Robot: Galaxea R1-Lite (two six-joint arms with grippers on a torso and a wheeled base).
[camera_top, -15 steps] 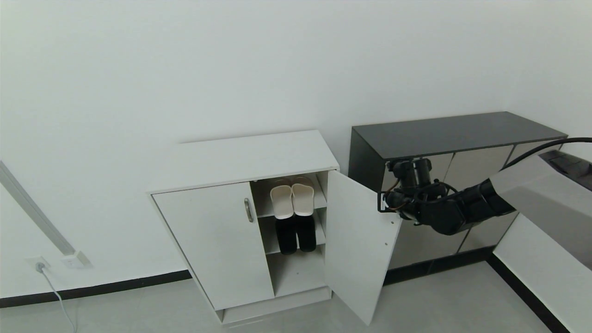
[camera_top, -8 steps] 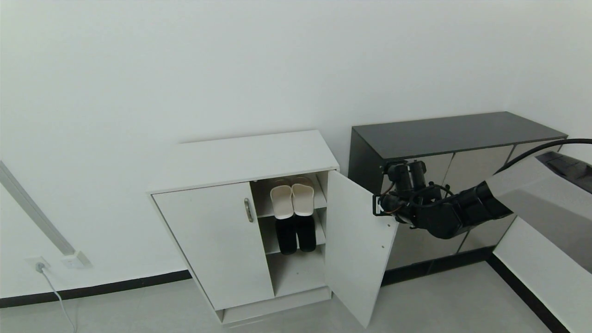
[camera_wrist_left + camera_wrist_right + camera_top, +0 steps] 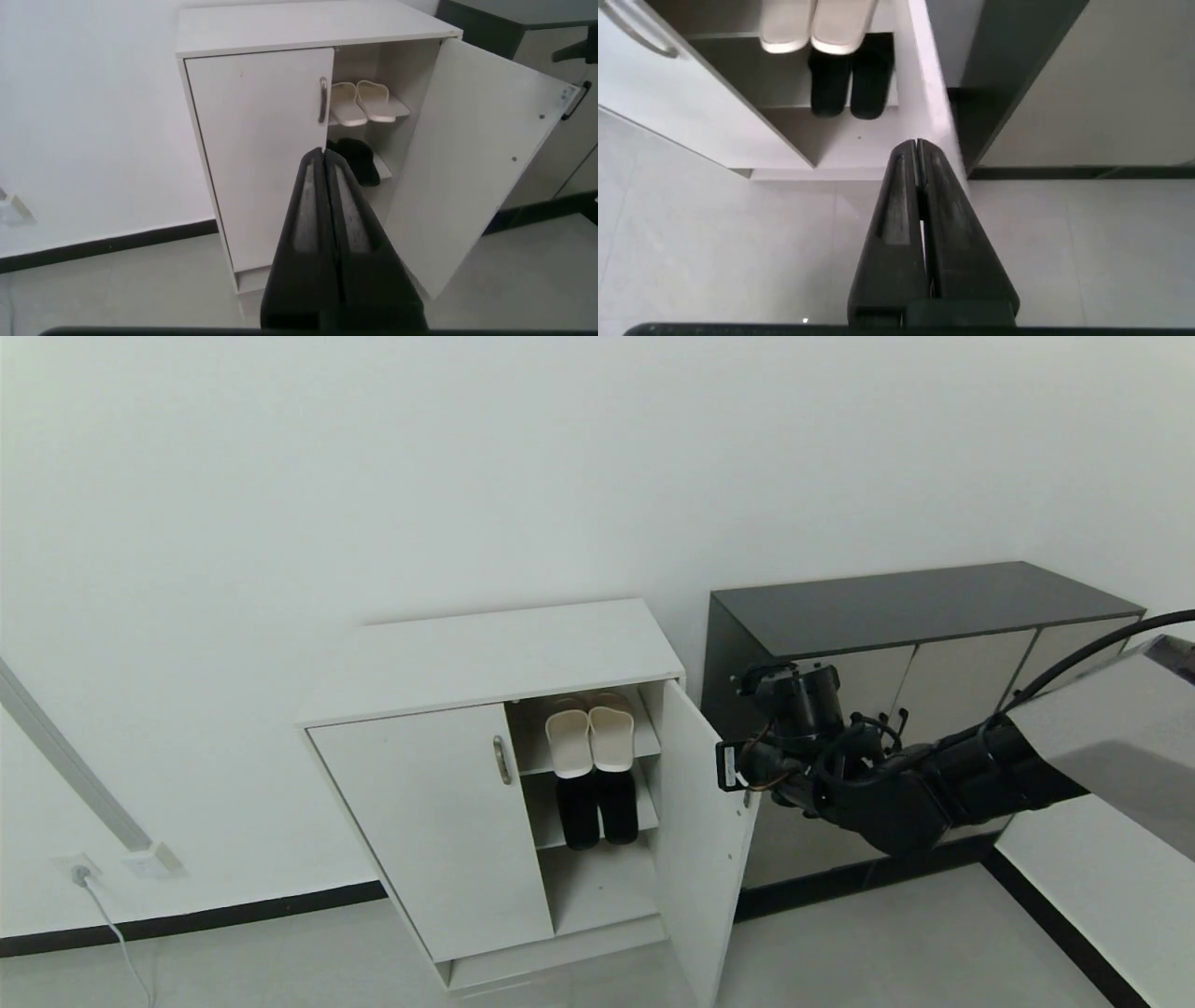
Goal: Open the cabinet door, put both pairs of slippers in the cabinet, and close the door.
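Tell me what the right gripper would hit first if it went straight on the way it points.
The open cabinet door. The right gripper, fingers shut, points at the door's free edge and looks very close to it. Whether they already touch is unclear.

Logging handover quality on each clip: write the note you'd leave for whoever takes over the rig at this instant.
Left tool: shut, empty, held off in front of the cabinet.
Right tool: shut, empty, at the free edge of the right door, which stands partly open.
Things: white slippers on the top shelf, black slippers on the shelf below; left door closed.
Done: both pairs are inside.
Left: push the right door fully shut.
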